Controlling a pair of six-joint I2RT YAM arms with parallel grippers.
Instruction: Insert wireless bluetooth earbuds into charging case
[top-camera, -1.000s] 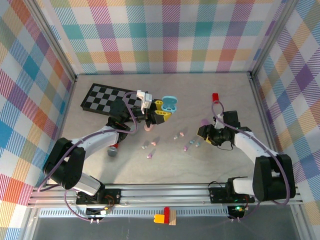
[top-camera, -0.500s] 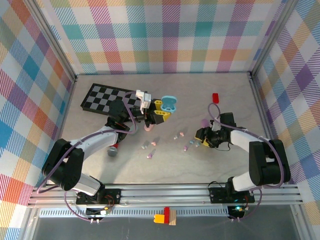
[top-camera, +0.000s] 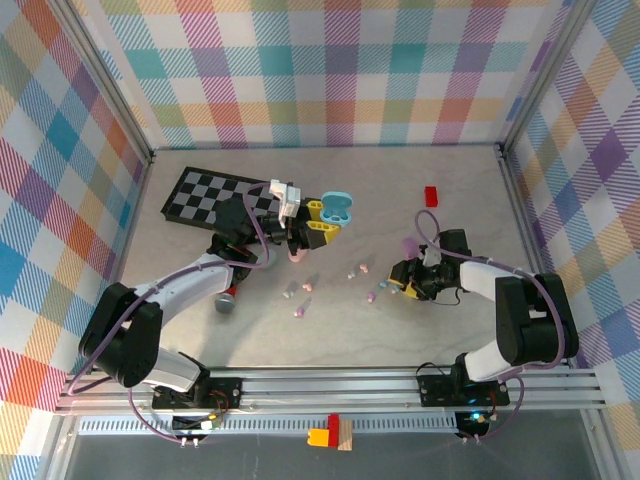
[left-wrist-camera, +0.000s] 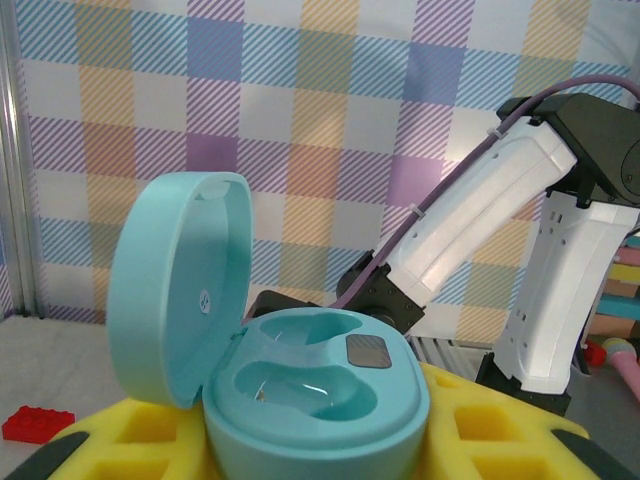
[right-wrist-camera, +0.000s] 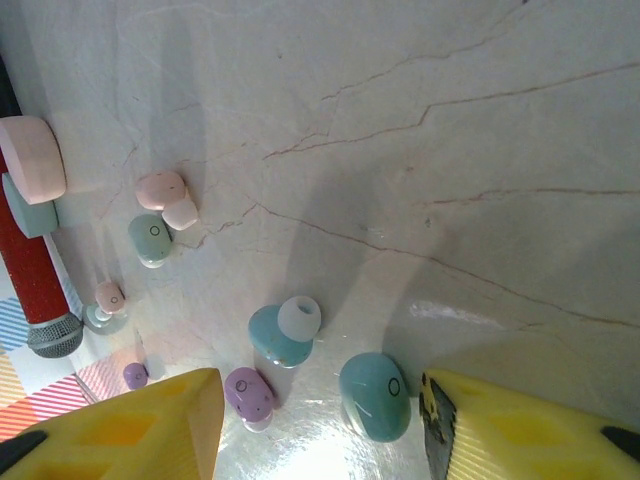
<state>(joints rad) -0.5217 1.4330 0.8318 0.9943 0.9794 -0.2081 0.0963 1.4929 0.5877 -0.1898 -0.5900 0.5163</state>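
My left gripper (top-camera: 322, 220) is shut on a teal charging case (top-camera: 339, 208) and holds it above the table. In the left wrist view the case (left-wrist-camera: 330, 400) sits between yellow fingers (left-wrist-camera: 500, 430), its lid (left-wrist-camera: 170, 280) swung open and both wells empty. My right gripper (top-camera: 403, 281) stands open low over the table. Between its yellow fingers (right-wrist-camera: 130, 430) lie two teal earbuds (right-wrist-camera: 375, 395) (right-wrist-camera: 282, 332) and a purple earbud (right-wrist-camera: 248, 393). More earbuds lie farther off: pink (right-wrist-camera: 165, 192), green (right-wrist-camera: 150, 240), and others scattered (top-camera: 298, 300).
A checkerboard mat (top-camera: 210, 195) lies at the back left. A pink case (top-camera: 297, 256) sits under the left gripper and a purple case (top-camera: 408, 244) beside the right arm. A red brick (top-camera: 431, 195) lies behind it, and a red-handled stick (top-camera: 226, 300) by the left arm.
The right gripper has shifted left and down over the nearest earbuds, still open. The left gripper with the case has hardly moved.
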